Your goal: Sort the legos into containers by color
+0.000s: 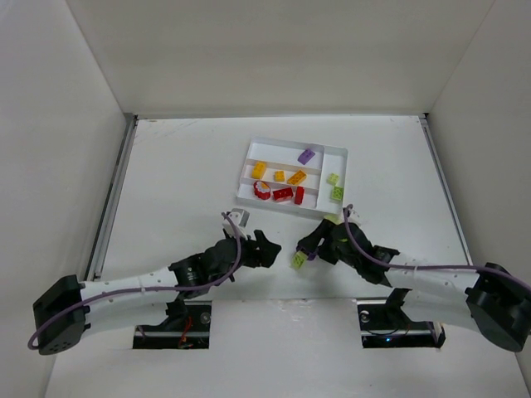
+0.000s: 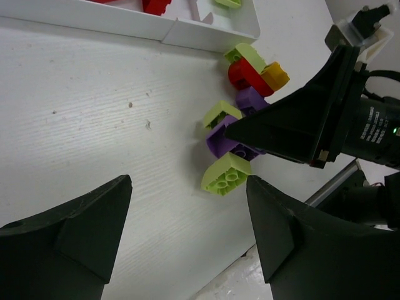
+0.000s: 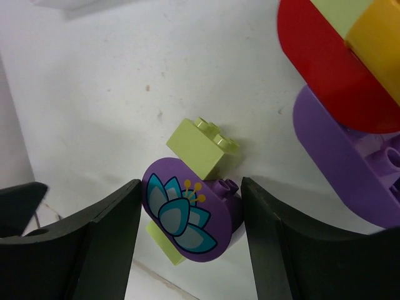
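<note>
My right gripper is shut on a purple brick with a flower print. Lime green bricks sit against it above and below, and the lower one shows in the top view. A clump of red, orange, purple and lime bricks lies just beyond, near the white tray's front corner. The tray holds orange bricks, red pieces, one purple brick and lime bricks. My left gripper is open and empty over bare table, left of the held bricks.
The two grippers face each other closely in front of the tray. White walls enclose the table on three sides. A metal rail runs along the left edge.
</note>
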`<state>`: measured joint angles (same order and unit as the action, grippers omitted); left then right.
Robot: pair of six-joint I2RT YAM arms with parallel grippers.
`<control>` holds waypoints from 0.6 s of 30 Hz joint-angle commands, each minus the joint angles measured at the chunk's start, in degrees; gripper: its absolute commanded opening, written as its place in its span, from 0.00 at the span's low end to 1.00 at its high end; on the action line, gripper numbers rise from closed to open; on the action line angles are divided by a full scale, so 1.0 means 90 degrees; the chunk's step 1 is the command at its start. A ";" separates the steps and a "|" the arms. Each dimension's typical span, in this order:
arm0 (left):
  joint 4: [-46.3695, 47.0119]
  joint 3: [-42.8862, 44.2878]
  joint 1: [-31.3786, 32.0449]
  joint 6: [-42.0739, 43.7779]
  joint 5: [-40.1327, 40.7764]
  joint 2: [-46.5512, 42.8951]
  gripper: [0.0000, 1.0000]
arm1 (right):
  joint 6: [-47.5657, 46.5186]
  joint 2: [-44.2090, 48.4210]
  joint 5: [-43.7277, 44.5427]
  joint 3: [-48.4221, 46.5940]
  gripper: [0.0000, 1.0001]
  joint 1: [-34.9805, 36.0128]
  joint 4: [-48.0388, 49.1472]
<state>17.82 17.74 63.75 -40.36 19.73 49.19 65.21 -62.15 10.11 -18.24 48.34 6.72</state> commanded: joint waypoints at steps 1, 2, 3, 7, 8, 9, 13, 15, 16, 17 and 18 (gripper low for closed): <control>0.0518 -0.0018 0.0216 -0.0164 0.0171 0.0081 0.73 | -0.0165 0.0275 0.0234 -0.0375 0.60 -0.0054 0.0250; 0.0674 -0.0018 0.0275 -0.0183 0.0220 0.0120 0.74 | -0.0185 0.0294 0.0234 -0.0463 0.60 -0.0073 0.0240; 0.0782 -0.0027 0.0333 -0.0193 0.0249 0.0149 0.74 | -0.0204 0.0294 0.0205 -0.0560 0.60 -0.0092 0.0240; 0.1319 -0.0135 0.0646 -0.0223 0.0639 0.0218 0.79 | -0.0273 0.0197 0.0117 -0.1009 0.60 -0.0151 0.0269; 0.1456 -0.0173 0.0733 -0.0223 0.0766 0.0228 0.80 | -0.0283 0.0139 0.0098 -0.1117 0.60 -0.0161 0.0279; 0.1563 -0.0193 0.0821 -0.0223 0.0893 0.0247 0.82 | -0.0302 0.0080 0.0068 -0.1215 0.60 -0.0171 0.0288; 0.1789 -0.0262 0.1007 -0.0223 0.1333 0.0286 0.87 | -0.0351 -0.0116 -0.0019 -0.1566 0.61 -0.0210 0.0376; 0.1896 -0.0272 0.1086 -0.0164 0.1557 0.0345 0.88 | -0.0341 -0.0203 -0.0098 -0.1703 0.61 -0.0249 0.0435; 0.1945 -0.0252 0.1115 -0.0116 0.1626 0.0384 0.88 | -0.0322 -0.0252 -0.0136 -0.1743 0.61 -0.0249 0.0454; 0.1994 -0.0242 0.1125 -0.0067 0.1656 0.0423 0.88 | -0.0302 -0.0291 -0.0176 -0.1782 0.61 -0.0249 0.0483; 0.2091 -0.0204 0.1125 0.0040 0.1685 0.0530 0.88 | -0.0283 -0.0330 -0.0215 -0.1801 0.61 -0.0249 0.0513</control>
<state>31.16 15.77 73.32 -41.39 30.87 52.82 62.96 -64.47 9.58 -31.59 46.48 7.75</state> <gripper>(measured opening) 0.881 0.664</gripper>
